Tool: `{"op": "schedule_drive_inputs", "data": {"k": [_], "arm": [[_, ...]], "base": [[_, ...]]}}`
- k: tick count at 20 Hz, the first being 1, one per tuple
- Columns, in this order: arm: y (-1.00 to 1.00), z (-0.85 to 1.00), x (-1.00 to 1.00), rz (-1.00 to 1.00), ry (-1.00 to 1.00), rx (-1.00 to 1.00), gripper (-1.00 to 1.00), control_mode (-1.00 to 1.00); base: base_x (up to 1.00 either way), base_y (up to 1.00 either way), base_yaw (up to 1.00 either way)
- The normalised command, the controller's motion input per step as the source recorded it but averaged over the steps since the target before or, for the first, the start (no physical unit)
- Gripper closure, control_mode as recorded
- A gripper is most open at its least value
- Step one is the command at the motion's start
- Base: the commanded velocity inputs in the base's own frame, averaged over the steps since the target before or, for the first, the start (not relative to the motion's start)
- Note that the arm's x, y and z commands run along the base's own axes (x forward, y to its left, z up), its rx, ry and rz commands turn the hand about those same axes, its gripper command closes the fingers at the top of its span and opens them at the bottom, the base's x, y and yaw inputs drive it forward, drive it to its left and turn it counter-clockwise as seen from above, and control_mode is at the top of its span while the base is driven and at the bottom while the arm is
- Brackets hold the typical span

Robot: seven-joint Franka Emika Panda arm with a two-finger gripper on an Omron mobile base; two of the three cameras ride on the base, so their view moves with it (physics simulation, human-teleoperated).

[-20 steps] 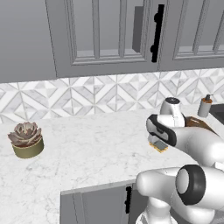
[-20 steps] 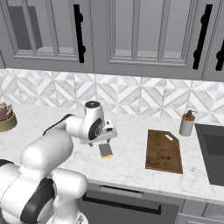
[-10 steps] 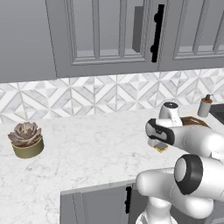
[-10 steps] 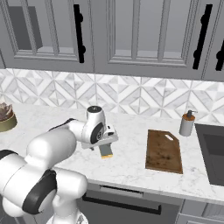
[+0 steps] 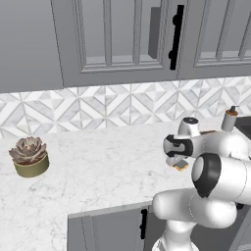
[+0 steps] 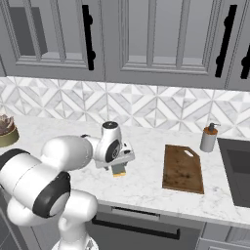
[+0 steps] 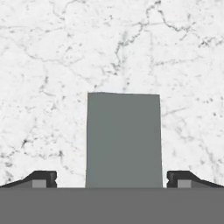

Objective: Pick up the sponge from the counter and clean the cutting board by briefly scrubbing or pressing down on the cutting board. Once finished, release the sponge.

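Gripper [image 7: 112,179] sitting low over sponge [image 7: 123,140] on counter [image 7: 52,87], fingers apart w/ sponge btwn, not touching. Cutting board [image 6: 183,168] lying well apart.

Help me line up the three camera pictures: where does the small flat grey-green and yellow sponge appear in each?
Left base view: the small flat grey-green and yellow sponge lies right of centre, just under the tool.
Right base view: left of centre, left of the dark reddish-brown wooden cutting board.
Hand view: centre-bottom, between the open tool's fingertips.
Shared landmark: the white marble counter under the sponge.
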Motion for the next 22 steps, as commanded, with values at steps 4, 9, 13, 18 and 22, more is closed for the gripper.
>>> {"op": "schedule_drive_inputs", "data": {"k": [4, 9, 13, 18, 22], "arm": [[0.0, -0.27, 0.03, 0.0, 0.0, 0.0, -1.0, -1.0], [-0.04, -0.05, 0.1, 0.0, 0.0, 0.0, -1.0, -1.0], [-0.01, -0.08, 0.08, 0.0, 0.0, 0.0, -1.0, -1.0], [-0.04, -0.06, 0.01, 0.0, 0.0, 0.0, -1.0, -1.0], [0.0, -0.11, 0.0, 0.0, 0.0, 0.0, -1.0, -1.0]], "base": [[0.0, 0.0, 0.0], [0.0, 0.0, 0.0], [0.0, 0.0, 0.0], [0.0, 0.0, 0.0], [0.0, 0.0, 0.0]]}}
